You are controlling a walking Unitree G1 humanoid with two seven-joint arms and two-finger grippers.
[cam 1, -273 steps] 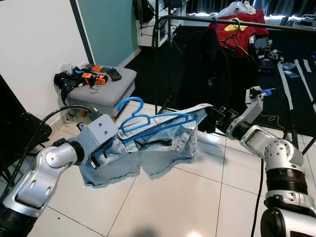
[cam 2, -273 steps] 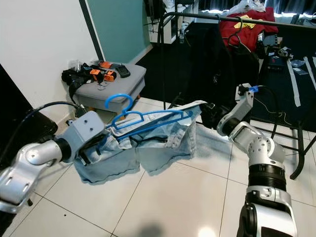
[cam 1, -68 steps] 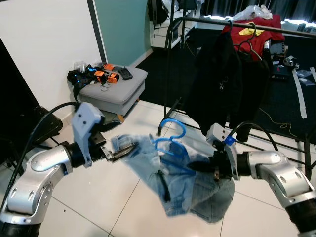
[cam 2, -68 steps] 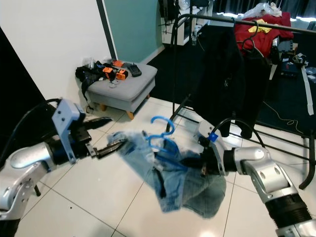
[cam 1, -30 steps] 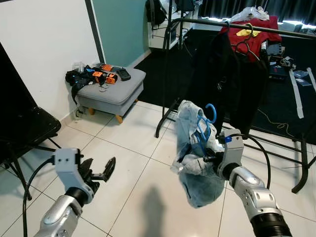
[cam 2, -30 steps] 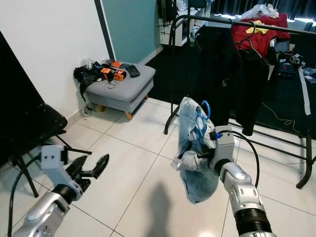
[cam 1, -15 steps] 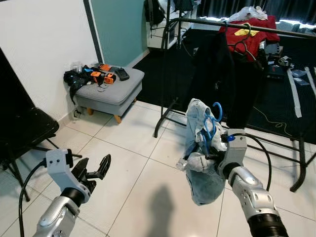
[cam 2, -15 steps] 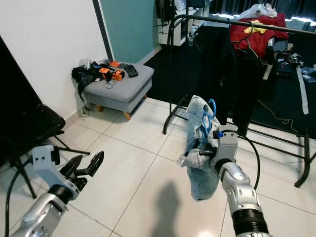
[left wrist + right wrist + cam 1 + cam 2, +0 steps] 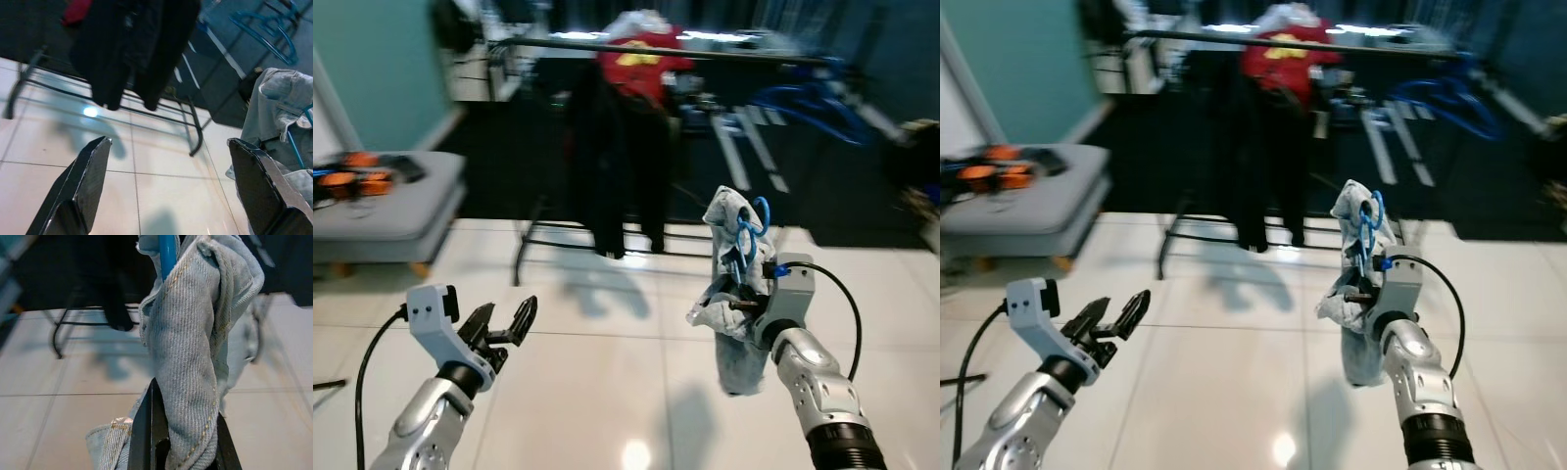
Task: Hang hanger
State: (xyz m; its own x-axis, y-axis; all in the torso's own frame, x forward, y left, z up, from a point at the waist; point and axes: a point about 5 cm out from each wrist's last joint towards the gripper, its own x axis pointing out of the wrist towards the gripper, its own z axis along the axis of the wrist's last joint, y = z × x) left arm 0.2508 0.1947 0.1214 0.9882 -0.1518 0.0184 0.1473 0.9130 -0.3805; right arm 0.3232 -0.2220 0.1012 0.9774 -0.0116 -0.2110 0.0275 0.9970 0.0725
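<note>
Denim shorts (image 9: 732,323) on the blue hanger (image 9: 748,233) hang bunched in the right hand (image 9: 736,305), clamped on them, short of the clothes rail (image 9: 607,47). Left hand (image 9: 504,325) hovers with fingers apart.

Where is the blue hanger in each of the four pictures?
Left eye view: blue hanger, right of middle, poking out of the jeans held by the right gripper.
Right eye view: just right of middle.
Left wrist view: right edge.
Right wrist view: top middle.
Shared landmark: the black clothes rack.
</note>
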